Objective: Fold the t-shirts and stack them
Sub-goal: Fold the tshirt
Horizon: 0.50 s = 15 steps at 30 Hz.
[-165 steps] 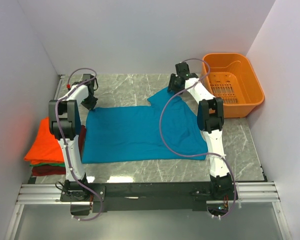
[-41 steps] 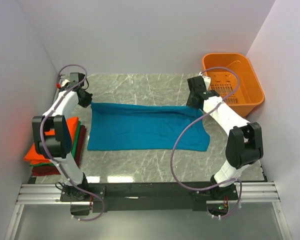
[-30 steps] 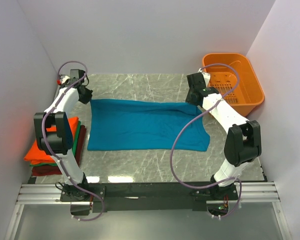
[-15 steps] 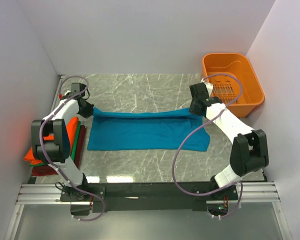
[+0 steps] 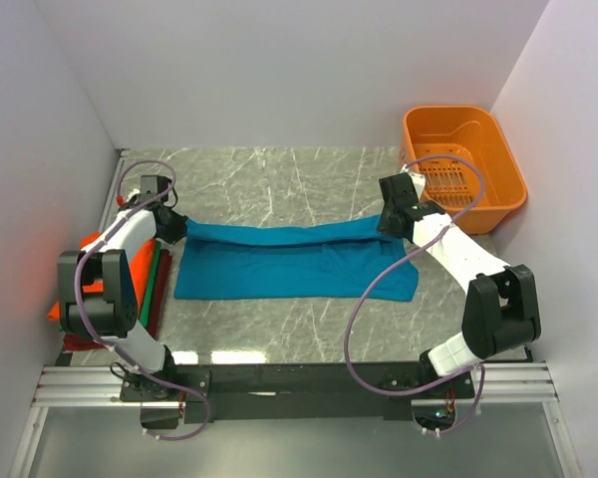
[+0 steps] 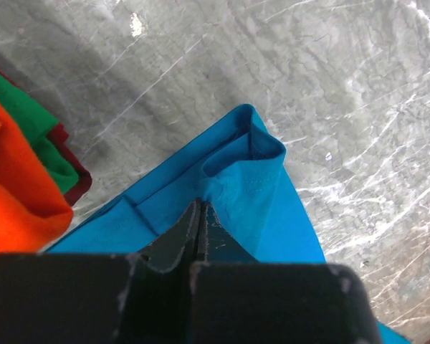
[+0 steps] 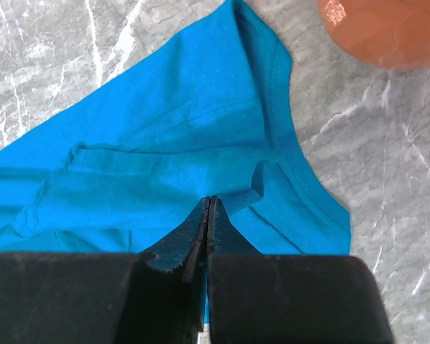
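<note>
Both my hands are clamped on the teal t-shirt (image 5: pixel 289 267), which lies spread on the worktop (image 5: pixel 279 179) just left of the orange basket (image 5: pixel 508 191) and a little nearer me. My right hand (image 7: pixel 208 204) pinches the far corner on the basket side. My left hand (image 6: pixel 201 209) pinches the far corner on the side away from the basket. In each wrist view the fingers are pressed together through the cloth.

I hold the two corners level so the far edge rises as one straight ridge. I judge this is to lay it over the near half as a clean lengthwise fold. The near hem lies flat and straight.

Bare marble is open beyond the ridge, level with the basket. The folded shirts (image 5: pixel 138 267) are stacked at the end farthest from the basket, just beside my left corner, so that side is tight.
</note>
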Available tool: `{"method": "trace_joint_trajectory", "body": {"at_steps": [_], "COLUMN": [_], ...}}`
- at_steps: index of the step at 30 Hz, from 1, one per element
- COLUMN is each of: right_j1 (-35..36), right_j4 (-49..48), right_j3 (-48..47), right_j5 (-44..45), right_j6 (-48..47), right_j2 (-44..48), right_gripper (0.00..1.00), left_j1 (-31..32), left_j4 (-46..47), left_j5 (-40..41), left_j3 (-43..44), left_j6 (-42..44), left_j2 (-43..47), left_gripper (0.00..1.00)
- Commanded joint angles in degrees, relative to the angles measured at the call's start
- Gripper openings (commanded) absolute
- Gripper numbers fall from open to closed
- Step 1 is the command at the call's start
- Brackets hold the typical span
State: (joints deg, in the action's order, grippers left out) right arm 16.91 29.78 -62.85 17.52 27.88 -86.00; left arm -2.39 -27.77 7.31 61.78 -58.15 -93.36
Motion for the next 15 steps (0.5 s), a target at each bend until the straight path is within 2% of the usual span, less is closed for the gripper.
{"method": "trace_joint_trajectory", "body": {"at_steps": [1,15], "right_j1": [0.3,0.6], "right_j4": [-1.9,-3.1], "right_j3": [0.2,2.0], "right_j5": [0.8,-0.1], "right_j6": [0.7,0.9], "right_j2": [1.5,1.8], "right_gripper": [0.00,0.00], "left_j1": [-0.1,-0.2], "left_j4": [1.4,2.0], "left_j5": [-0.4,-0.3], "left_j3": [-1.4,-9.6], "left_j6": [-0.4,-2.4], "left_j2": [4.1,7.9], "left_gripper": [0.01,0.01]}}
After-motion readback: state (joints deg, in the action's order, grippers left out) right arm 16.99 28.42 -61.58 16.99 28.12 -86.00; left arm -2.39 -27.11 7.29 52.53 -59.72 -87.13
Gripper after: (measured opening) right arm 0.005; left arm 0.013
